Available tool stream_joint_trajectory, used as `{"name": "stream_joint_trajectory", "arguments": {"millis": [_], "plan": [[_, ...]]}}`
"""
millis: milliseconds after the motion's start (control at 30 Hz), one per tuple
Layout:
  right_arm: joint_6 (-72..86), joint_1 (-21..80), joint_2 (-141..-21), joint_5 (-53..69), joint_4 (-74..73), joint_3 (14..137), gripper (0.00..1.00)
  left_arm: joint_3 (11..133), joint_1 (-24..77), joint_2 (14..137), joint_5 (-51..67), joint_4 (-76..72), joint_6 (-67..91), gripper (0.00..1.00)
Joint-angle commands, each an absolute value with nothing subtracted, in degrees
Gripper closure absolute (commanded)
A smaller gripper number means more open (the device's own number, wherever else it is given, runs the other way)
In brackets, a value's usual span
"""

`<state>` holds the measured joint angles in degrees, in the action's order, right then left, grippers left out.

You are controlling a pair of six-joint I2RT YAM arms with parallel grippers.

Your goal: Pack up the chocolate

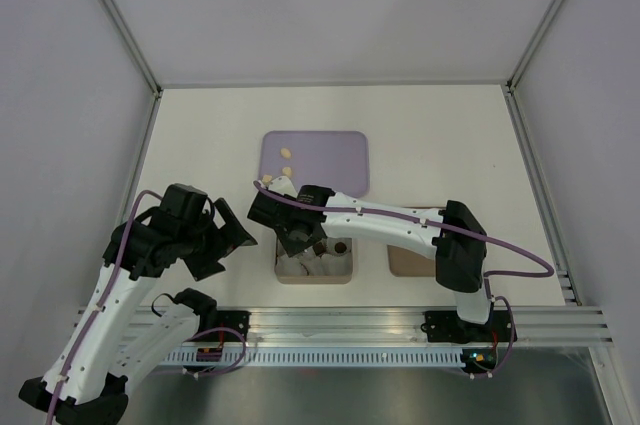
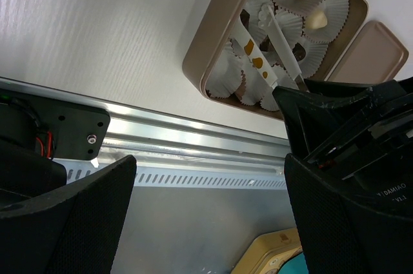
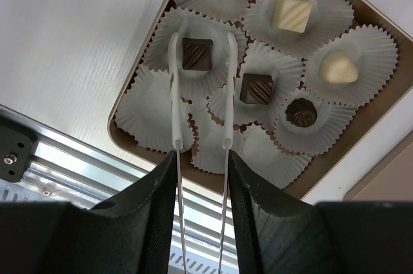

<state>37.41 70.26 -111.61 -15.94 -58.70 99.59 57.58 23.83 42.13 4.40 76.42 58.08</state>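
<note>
White table (image 1: 200,145): right claw (image 3: 201,222) clamps tongs (image 3: 174,113) astride dark choc (image 3: 197,53), edges parallel; left claw (image 2: 206,222) agape, empty.

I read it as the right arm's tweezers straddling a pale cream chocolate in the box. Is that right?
Not quite. The right wrist view shows the tweezers straddling a dark brown square chocolate in its paper cup in the box. The pale cream pieces sit in other cups.
</note>
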Motion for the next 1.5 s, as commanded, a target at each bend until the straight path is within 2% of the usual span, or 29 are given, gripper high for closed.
{"name": "stream_joint_trajectory", "arguments": {"millis": [0,200,433,533,733,933,1467], "plan": [[36.74,70.14,-110.31,-17.05,-58.27,102.48,0.59,59.77,23.73,42.19,4.75,78.57,59.5,0.0],[37.88,70.14,-107.5,-19.59,-60.99,104.58,0.64,59.77,23.64,42.01,4.66,78.66,59.85,0.0],[37.88,69.61,-102.4,-22.06,-63.9,109.86,0.65,59.5,23.64,41.92,4.57,78.58,60.29,0.0],[36.83,66.2,-102.39,-21.62,-63.02,111.44,0.65,59.59,23.64,42.19,4.57,78.66,60.47,0.01],[30.07,57.41,-110.55,-19.16,-61.87,120.57,0.64,58.45,23.73,42.36,4.57,78.31,60.73,0.01],[22.68,53.18,-123.2,-17.05,-59.33,131.29,0.62,57.83,23.64,42.63,4.57,77.52,61.17,0.0],[18.9,50.54,-134.03,-13.98,-55.55,134.21,0.59,55.02,23.64,41.84,4.83,75.94,61.43,0.0]]}}
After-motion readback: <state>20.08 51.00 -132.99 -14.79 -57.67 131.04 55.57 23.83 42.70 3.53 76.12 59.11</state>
